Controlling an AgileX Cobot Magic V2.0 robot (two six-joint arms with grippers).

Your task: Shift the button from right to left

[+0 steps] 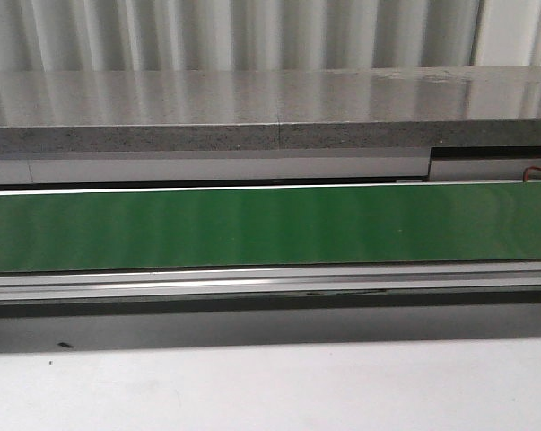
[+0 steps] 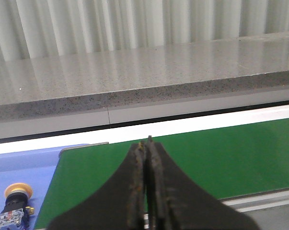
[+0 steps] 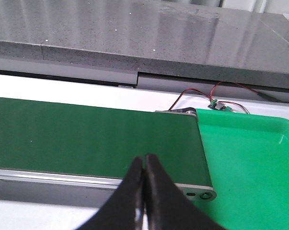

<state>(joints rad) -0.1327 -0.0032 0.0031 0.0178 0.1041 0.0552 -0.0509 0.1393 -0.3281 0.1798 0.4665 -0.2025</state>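
The button [image 2: 14, 206], with a yellow mushroom cap and a clear-and-blue block, lies on the blue tray [image 2: 24, 167] past the end of the green belt [image 2: 221, 153], seen only in the left wrist view. My left gripper [image 2: 147, 141] is shut with nothing in it, over the belt and apart from the button. My right gripper [image 3: 144, 158] is shut and empty too, over the near edge of the belt [image 3: 86, 139] beside a green tray [image 3: 249, 167]. The front view holds the bare belt [image 1: 270, 224] and neither gripper.
A grey stone ledge [image 1: 252, 112] runs behind the belt. Red and black wires [image 3: 206, 98] sit behind the belt's end by the green tray. A metal rail [image 1: 270, 283] lines the belt's near side, with white table [image 1: 270, 386] in front.
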